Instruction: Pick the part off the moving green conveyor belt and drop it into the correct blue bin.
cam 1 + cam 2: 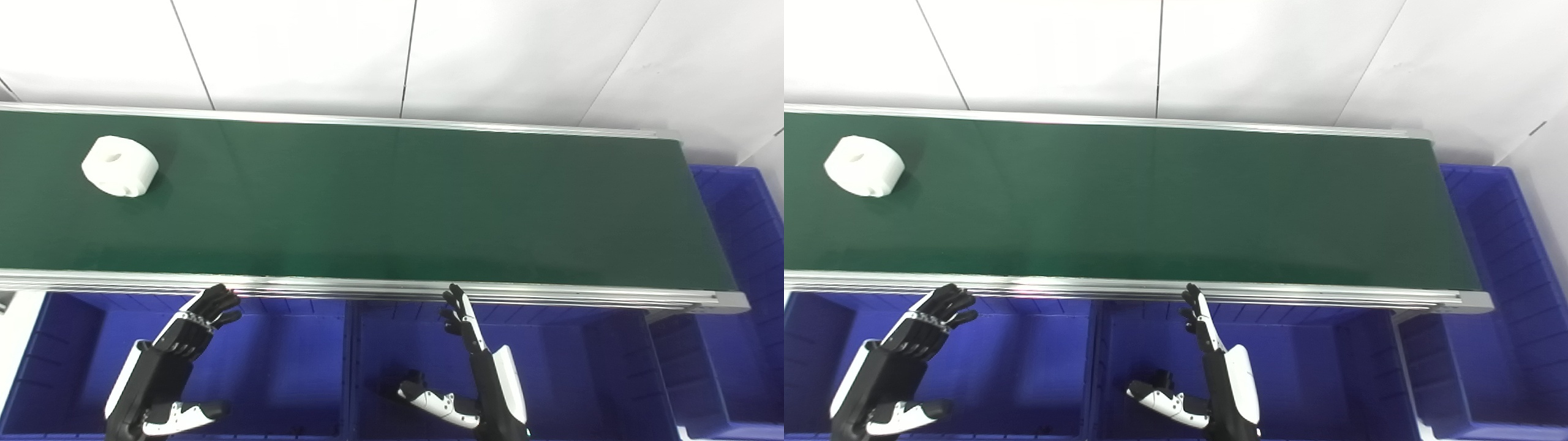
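Note:
A white round part (120, 166) with a hole in its top lies on the green conveyor belt (392, 202) near its far left end. Both hands hang below the belt's near rail, over the blue bins. My left hand (184, 343) is open, fingers stretched up toward the rail, thumb out to the right, holding nothing. My right hand (468, 361) is open too, fingers pointing up at the rail and thumb spread to the left. The part is far from both hands, up and left of the left one.
Blue bins sit side by side under the belt's near edge: one (275, 367) beneath the left hand, one (569, 373) beneath the right. Another blue bin (747, 245) stands past the belt's right end. An aluminium rail (367, 286) edges the belt.

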You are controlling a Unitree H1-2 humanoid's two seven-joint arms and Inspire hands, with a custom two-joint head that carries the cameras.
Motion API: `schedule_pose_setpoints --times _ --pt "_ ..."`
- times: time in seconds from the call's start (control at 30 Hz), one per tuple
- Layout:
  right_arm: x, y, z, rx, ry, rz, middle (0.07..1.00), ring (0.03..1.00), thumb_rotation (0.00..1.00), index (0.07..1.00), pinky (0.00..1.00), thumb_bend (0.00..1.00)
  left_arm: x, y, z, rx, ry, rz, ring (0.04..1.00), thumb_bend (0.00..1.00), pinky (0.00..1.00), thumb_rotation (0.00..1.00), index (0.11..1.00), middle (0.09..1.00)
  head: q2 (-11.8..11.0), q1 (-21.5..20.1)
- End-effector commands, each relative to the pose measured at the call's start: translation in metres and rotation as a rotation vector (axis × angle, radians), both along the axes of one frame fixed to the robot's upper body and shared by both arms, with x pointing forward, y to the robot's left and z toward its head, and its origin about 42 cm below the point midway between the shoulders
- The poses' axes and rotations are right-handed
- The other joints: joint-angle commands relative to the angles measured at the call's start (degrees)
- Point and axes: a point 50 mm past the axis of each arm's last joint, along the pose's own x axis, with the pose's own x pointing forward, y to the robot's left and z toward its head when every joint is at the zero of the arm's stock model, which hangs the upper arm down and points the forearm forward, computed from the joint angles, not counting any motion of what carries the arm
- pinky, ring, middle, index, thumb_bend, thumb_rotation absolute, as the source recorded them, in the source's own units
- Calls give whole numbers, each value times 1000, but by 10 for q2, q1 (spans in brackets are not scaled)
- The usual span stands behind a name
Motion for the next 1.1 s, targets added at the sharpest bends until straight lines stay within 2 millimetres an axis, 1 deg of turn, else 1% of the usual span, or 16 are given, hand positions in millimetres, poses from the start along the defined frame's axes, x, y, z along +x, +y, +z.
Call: schedule_pose_setpoints --times 0.0,0.07,0.1,0.13,0.17,0.2,0.23,0.3,0.47,0.5,0.53,0.63,0.8,0.9,1.0,1.07 --pt "-2 -2 6 43 -62 -1 940 878 572 995 820 755 14 -20 3 -17 -53 -9 872 822 816 353 875 890 -5 17" --pt "-5 -7 3 41 -57 -2 939 879 579 998 814 749 12 -24 3 -26 -51 -6 862 825 807 359 868 882 -24 68" --pt "-6 -9 1 45 -50 -2 942 877 587 1000 808 752 13 -27 2 -31 -49 -5 855 821 800 353 866 878 -43 108" --pt "-7 -12 0 48 -45 -2 947 882 585 1000 813 751 13 -29 1 -34 -46 -5 842 826 786 354 861 868 -47 115" --pt "-8 -14 -3 44 -43 0 953 886 585 1000 820 744 13 -32 1 -24 -31 -9 830 835 774 353 852 861 -69 155" --pt "-8 -16 -4 41 -44 2 959 889 588 1000 828 731 13 -34 2 -15 -20 -11 819 851 762 349 839 855 -69 155" --pt "-8 -18 -6 36 -46 3 962 891 589 1000 832 725 13 -37 2 -2 -4 -12 814 858 756 347 832 852 -87 179" --pt "-9 -22 -10 32 -48 -2 965 900 582 1000 842 706 13 -41 3 21 22 -13 794 863 722 347 812 842 -103 198" --pt "-11 -25 -15 48 -30 -5 981 924 556 1000 889 704 14 -42 1 59 69 2 779 860 695 360 792 832 -127 211" --pt "-11 -25 -15 49 -30 -7 982 929 549 1000 891 705 15 -42 1 64 75 5 778 862 695 359 786 829 -127 211" --pt "-11 -25 -16 51 -29 -8 982 931 545 1000 895 706 15 -42 0 68 81 9 778 863 695 359 783 827 -137 206" --pt "-10 -24 -19 51 -26 -9 983 942 544 1000 921 709 16 -42 -2 74 94 16 776 862 693 357 776 822 -148 202" --pt "-10 -24 -21 53 -25 -12 984 941 538 1000 908 711 21 -41 -1 86 94 30 772 864 686 360 775 814 -152 201" --pt "-8 -23 -23 48 -34 -13 981 937 537 1000 890 708 26 -38 6 99 63 37 780 852 693 354 774 816 -150 200" --pt "-7 -23 -23 42 -38 -4 983 937 550 1000 893 706 42 -30 29 98 -53 52 780 848 711 349 770 813 -152 198" --pt "-6 -24 -23 44 -40 -1 982 935 548 1000 892 704 53 -23 47 122 -135 40 796 816 729 318 791 833 -148 202"
